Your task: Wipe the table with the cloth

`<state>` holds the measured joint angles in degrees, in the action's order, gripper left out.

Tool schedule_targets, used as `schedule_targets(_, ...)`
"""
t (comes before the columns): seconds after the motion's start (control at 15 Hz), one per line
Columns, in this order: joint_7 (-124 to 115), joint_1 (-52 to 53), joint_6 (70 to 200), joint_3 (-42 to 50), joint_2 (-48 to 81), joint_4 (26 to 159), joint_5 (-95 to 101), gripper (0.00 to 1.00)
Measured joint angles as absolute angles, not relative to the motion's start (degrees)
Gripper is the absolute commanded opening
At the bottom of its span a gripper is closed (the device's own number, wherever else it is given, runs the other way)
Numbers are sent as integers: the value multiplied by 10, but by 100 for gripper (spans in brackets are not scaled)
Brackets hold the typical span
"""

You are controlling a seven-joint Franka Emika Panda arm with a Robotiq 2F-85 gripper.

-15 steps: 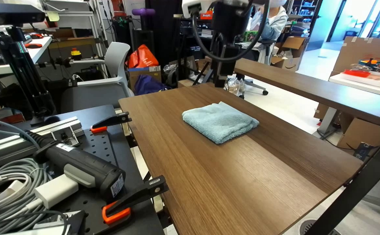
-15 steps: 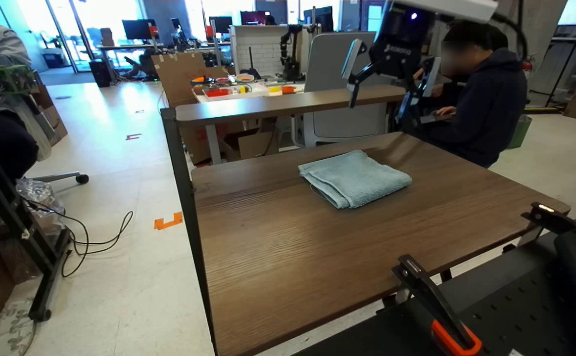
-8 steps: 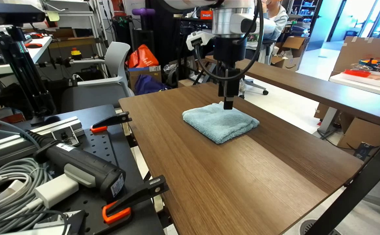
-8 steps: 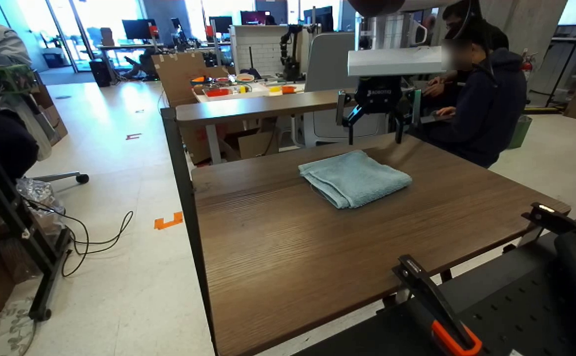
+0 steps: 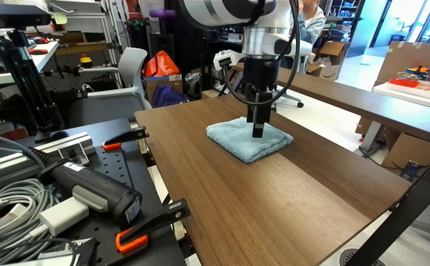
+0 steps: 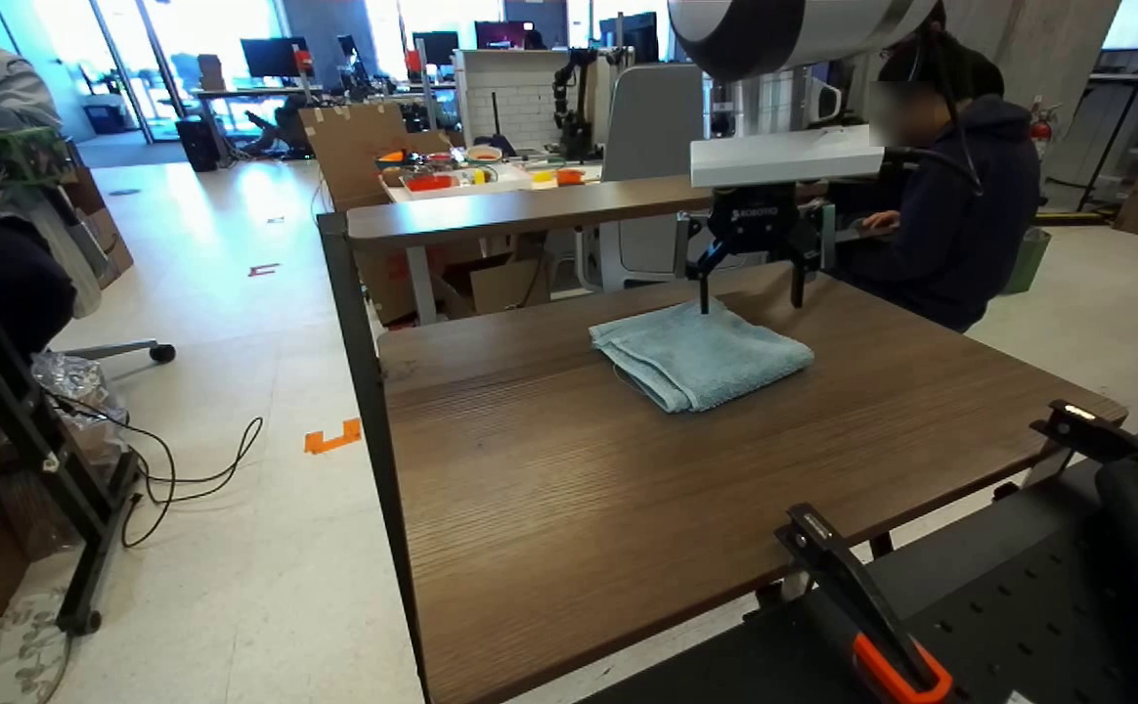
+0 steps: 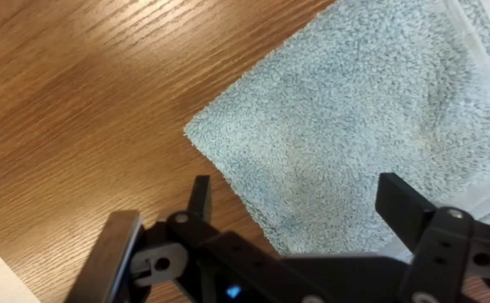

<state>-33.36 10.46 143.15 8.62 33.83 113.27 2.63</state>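
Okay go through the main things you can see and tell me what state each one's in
Table: standing upright, top partly covered.
Cloth: folded, lying on the table.
Gripper: open, partly over the cloth, holding nothing.
Gray cable: coiled.
Black handheld tool: lying down; on or off, cannot tell.
Gray chair: upright, nobody sitting in it.
Clamp nearest the camera: tight or loose, cannot tell.

Arm point(image 5: 200, 11) hangs in from up top, wrist point(image 5: 255, 42) pretty much vertical. Gripper point(image 6: 751, 308) points straight down, fingers point(image 7: 400, 204) spread well apart (both show in the wrist view).
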Motion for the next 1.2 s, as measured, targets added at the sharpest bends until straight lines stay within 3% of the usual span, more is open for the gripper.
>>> schedule_targets(1.2, -351, 104, 1362, 54, 445, 1001, -45, 100)
